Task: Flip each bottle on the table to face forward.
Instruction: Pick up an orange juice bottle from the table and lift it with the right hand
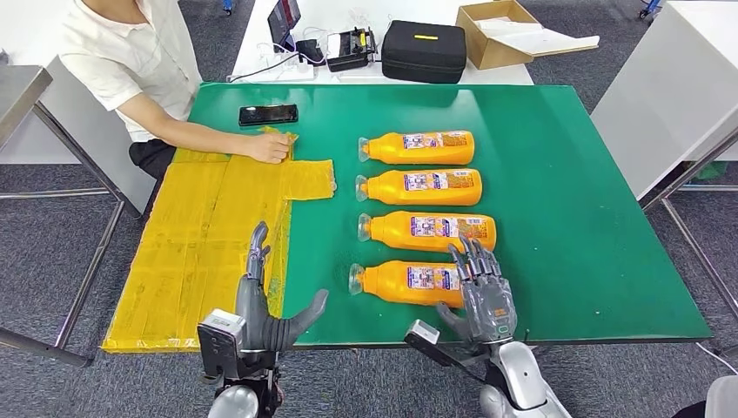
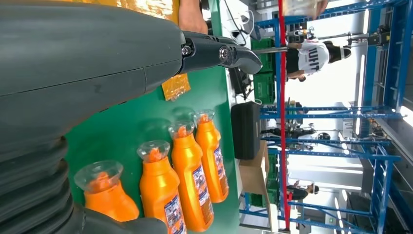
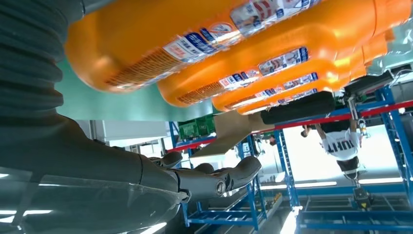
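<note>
on green felt-like tabletop (image 1: pixel 566 218): four glossy orange plastic bottles (image 1: pixel 422 186) lying in a column | right hand (image 1: pixel 483 292) fingers spread, hovering over nearest bottle (image 1: pixel 405 283) | left hand (image 1: pixel 265 305) spread, holding nothing

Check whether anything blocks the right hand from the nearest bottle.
Nothing visible does. The right hand hovers at the base end of the nearest bottle, fingers spread over it, with only bare green table around. The next bottle lies apart, farther back.

- Four orange bottles (image 1: pixel 419 209) lie in a column on the green table (image 1: pixel 574 200).
- Right hand (image 1: pixel 484 292) hovers spread at the nearest bottle (image 1: pixel 407 283); left hand (image 1: pixel 265 300) is spread and empty.
</note>
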Available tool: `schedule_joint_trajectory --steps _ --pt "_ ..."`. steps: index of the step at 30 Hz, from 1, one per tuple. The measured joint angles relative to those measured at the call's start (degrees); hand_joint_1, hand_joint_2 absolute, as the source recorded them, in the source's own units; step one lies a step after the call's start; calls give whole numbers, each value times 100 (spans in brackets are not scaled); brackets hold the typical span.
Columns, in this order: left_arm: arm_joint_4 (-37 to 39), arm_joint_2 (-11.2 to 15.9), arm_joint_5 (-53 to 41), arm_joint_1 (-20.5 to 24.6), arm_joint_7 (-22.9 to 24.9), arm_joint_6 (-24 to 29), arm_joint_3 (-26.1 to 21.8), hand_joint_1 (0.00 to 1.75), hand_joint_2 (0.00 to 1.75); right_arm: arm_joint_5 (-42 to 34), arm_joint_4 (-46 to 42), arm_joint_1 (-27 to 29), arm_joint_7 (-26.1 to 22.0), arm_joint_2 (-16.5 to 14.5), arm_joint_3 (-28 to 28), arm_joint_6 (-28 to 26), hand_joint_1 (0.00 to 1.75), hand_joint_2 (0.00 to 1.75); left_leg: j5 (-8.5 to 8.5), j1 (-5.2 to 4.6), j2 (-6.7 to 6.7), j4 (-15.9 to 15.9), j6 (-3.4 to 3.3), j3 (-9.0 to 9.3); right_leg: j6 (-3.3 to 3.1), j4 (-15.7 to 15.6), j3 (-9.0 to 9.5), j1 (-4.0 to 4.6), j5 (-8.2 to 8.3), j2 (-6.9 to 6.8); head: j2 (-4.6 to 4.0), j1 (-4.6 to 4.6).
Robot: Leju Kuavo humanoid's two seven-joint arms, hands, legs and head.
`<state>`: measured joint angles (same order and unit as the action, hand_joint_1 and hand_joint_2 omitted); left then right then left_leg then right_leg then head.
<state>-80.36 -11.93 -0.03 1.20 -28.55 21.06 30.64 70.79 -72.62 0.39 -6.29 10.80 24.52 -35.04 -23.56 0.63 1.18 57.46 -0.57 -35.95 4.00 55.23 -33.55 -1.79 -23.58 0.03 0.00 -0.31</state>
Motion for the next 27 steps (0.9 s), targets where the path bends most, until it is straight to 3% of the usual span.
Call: schedule_joint_trajectory --steps 18,27 --pt "27 0 -3 8 1 1 35 0 175 -125 61 -24 0 0 -39 61 0 175 0 0 0 0 0 0 0 0 0 0 0 0 0 0" --pt "27 -42 121 -4 128 -79 27 0 175 -434 351 -107 10 49 -40 575 0 175 0 0 0 0 0 -1 0 0 0 0 0 0 0 -1"
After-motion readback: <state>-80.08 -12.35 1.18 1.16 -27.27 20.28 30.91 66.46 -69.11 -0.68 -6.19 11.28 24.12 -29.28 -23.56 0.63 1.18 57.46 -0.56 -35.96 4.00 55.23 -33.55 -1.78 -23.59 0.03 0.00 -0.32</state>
